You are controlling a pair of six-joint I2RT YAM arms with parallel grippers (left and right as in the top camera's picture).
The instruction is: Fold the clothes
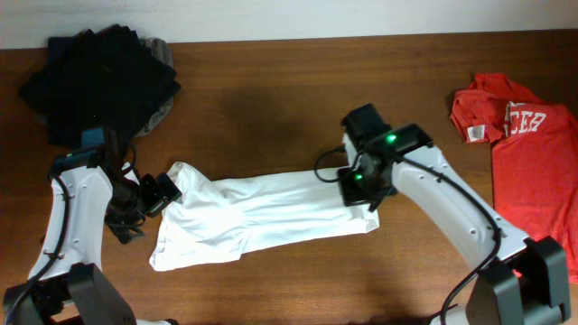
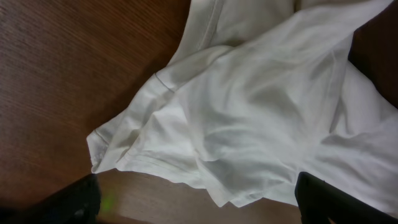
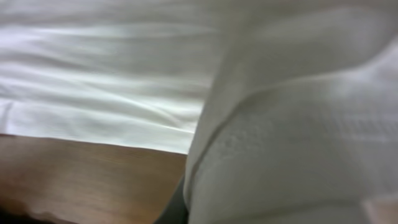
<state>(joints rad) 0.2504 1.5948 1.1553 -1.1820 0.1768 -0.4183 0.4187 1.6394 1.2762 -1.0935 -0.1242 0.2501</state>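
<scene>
The white T-shirt [image 1: 262,212] lies in a long, rumpled band across the middle of the table, with no badge or lettering showing. My left gripper [image 1: 165,191] is at the shirt's left end. In the left wrist view its jaws [image 2: 199,190] are wide open and empty, and the shirt's creased hem [image 2: 249,118] lies just beyond the fingertips. My right gripper [image 1: 359,186] is at the shirt's right end. In the right wrist view white fabric [image 3: 292,130] hangs right in front of the lens and hides the fingers, so it looks shut on the shirt.
A pile of black and dark garments [image 1: 99,77] sits at the back left, close behind the left arm. A red T-shirt with white lettering [image 1: 528,153] lies at the right edge. The brown wooden table [image 1: 271,99] is bare behind the white shirt.
</scene>
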